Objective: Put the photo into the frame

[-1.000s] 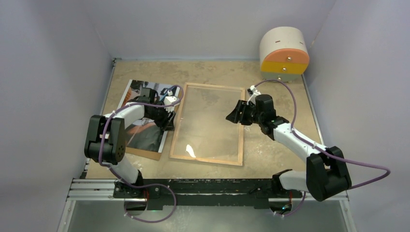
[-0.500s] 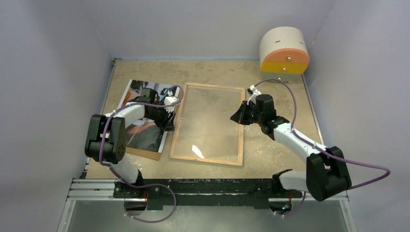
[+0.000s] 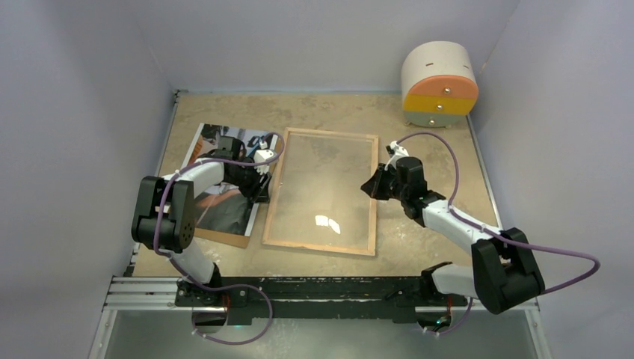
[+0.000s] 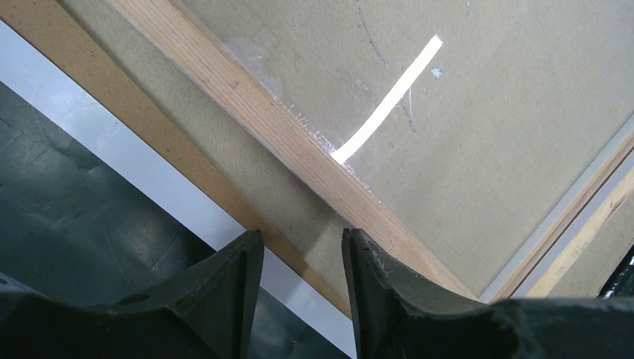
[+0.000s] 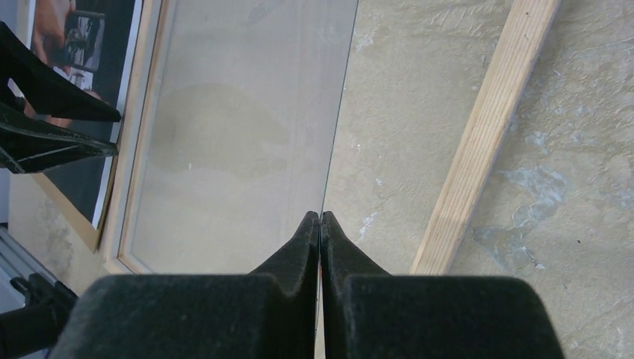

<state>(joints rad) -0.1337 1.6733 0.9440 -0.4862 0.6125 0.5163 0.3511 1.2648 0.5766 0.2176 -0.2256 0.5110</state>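
The frame [image 3: 318,247] lies flat in the middle of the desk [image 3: 329,112], wood side up, with the photo [image 3: 218,213] just left of it. The right fingers [image 5: 299,250] are pressed together on the right edge of the glass pane [image 5: 239,134]. The left fingers [image 4: 232,280] are a little apart and hold nothing, at the frame's left bar.

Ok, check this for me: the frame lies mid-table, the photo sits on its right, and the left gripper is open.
Wrong in one respect: the photo sits on the frame's left, not its right, as the top view shows. The rest stands: the frame lies mid-table and the left gripper is open.
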